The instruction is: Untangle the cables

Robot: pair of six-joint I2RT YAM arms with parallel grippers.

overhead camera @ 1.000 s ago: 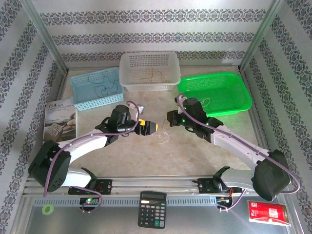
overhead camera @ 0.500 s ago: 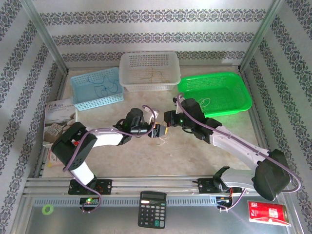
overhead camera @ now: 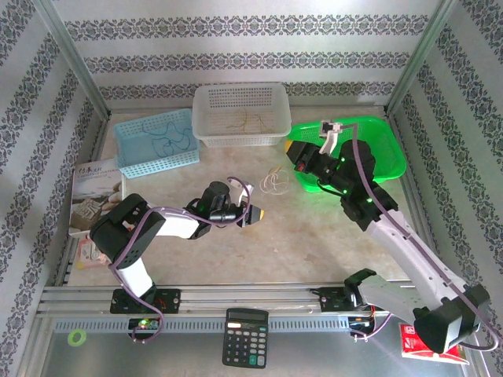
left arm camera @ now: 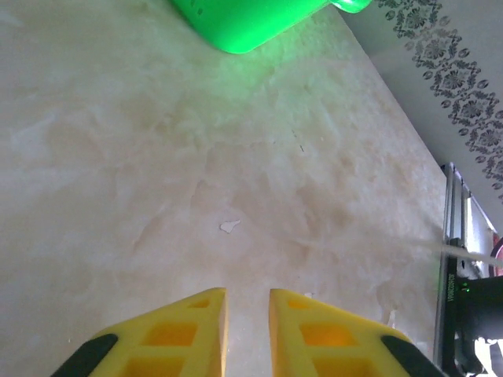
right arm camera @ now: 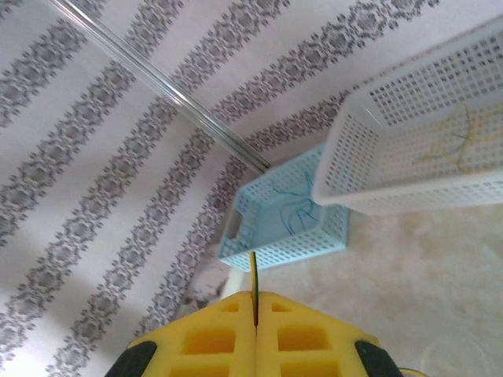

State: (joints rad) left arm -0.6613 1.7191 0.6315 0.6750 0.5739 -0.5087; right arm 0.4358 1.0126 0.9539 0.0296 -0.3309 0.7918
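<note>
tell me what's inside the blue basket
Thin dark blue cables lie looped on the floor of the blue basket. In the top view its near wall covers the floor strip just behind it, so anything there cannot be seen.

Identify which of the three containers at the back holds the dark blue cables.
The light blue basket, leftmost of the three: dark blue cables lie looped inside. The white basket beside it holds tan strands instead.
</note>
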